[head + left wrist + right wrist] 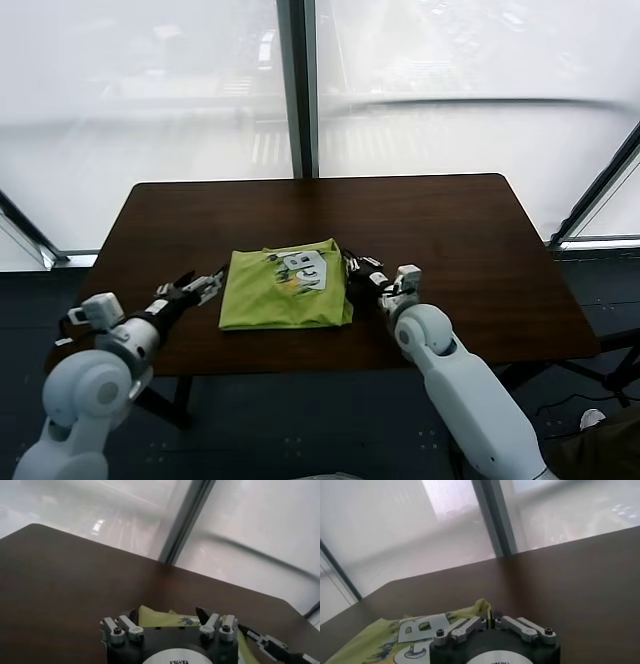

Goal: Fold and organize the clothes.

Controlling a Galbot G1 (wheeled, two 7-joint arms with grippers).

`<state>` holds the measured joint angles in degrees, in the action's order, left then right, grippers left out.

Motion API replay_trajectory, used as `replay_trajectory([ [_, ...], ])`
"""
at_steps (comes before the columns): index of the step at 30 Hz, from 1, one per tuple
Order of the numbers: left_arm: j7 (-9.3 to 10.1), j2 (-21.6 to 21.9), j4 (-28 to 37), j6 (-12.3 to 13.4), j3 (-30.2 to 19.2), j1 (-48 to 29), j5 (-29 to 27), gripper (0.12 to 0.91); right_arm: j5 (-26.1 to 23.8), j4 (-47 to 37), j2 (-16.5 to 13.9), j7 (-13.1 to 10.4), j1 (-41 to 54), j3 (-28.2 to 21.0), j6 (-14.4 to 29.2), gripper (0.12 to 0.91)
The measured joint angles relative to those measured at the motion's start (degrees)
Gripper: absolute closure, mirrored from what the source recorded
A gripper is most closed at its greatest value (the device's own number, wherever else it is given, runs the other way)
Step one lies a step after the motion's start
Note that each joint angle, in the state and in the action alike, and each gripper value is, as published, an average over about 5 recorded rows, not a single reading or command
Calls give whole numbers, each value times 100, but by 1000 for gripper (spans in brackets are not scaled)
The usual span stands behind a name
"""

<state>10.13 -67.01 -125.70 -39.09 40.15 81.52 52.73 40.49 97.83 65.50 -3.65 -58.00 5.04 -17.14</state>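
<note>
The lime-green T-shirt [285, 290] lies folded into a rough square near the front middle of the table, with its white-grey print [300, 270] facing up. My right gripper [352, 270] is at the shirt's right edge, near the far corner. In the right wrist view it [490, 621] is shut on a thin fold of the green fabric [385, 635]. My left gripper [207, 285] is open just off the shirt's left edge. In the left wrist view its jaws [167, 616] stand wide apart, empty, with the shirt [157, 618] beyond them.
The dark brown table [450, 230] stands against a glass wall with a dark window post [298, 90]. Its front edge is close below the shirt. Bare tabletop lies to the left, right and far side. The right gripper also shows in the left wrist view [270, 645].
</note>
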Motion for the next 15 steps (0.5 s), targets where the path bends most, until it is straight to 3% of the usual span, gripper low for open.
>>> replay_trajectory([
  [5, -8, -53, 18, 4, -46, -1, -70, 123, -120, 241, -67, -79, -201, -103, -70, 271],
  [8, -8, -74, 17, 6, -62, 15, -105, 123, -154, 263, -19, -83, -201, -182, -88, 152],
  [15, -33, -93, -38, 21, 1, 122, -157, 123, -298, 157, 184, -133, -60, -390, -113, 119],
])
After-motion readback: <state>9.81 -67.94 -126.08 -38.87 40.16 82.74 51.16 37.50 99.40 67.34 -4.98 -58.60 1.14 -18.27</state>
